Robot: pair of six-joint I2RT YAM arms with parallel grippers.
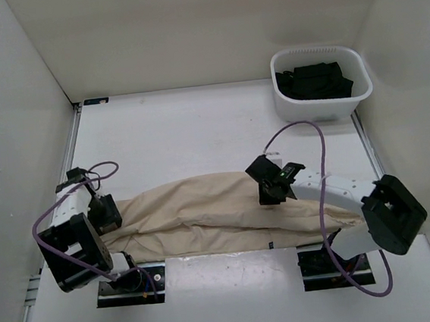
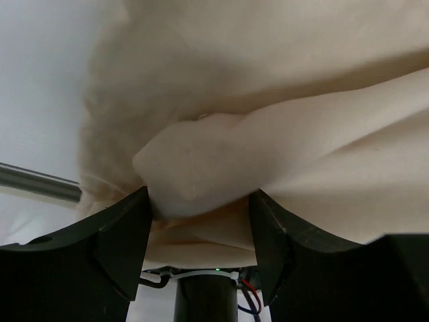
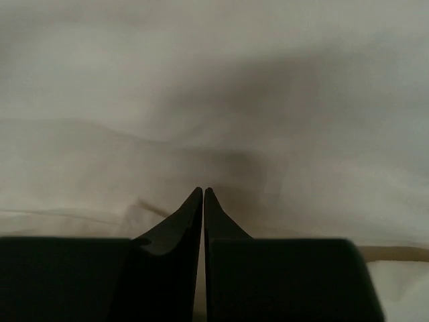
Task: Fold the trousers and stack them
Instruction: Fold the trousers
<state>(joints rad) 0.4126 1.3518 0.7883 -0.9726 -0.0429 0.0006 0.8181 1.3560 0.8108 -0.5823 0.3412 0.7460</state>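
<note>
- My left gripper [image 2: 200, 201]: part open around a bunched fold of the trousers [image 1: 197, 208].
- My right gripper [image 3: 203, 194]: tips together against them; pinch unclear; I should lift both ends evenly.

The beige trousers [image 1: 205, 211] lie stretched sideways on the desk [image 1: 197, 132] in a long, soft, wrinkled band that runs from the left tool [image 2: 201, 201] to the right tool [image 3: 203, 194]. One bunched end bulges between the left tool's fingers [image 2: 127, 228]. A flatter, creased stretch lies against the right tool's pressed-together tips.
</note>
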